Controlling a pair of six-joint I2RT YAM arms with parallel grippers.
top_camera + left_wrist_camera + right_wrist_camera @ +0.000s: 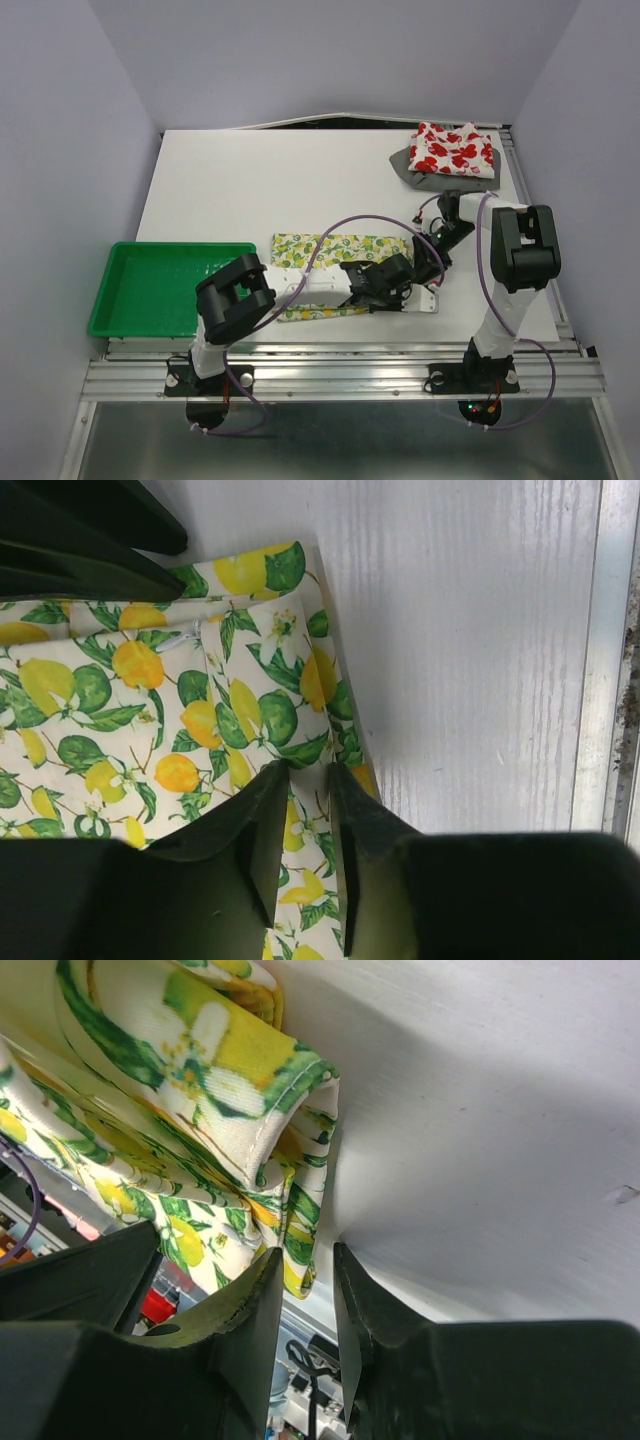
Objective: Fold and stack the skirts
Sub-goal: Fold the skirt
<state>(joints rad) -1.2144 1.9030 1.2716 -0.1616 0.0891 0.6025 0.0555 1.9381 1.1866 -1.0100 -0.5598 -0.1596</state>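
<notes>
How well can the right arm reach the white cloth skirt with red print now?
Probably yes: the red-print skirt lies close beyond the right gripper, with bare white table between. And it does not grip the lemon-print cloth skirt, so need not release first.

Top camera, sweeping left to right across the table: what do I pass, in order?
green tray → lemon skirt → red-print skirt, which lies on the grey skirt
</notes>
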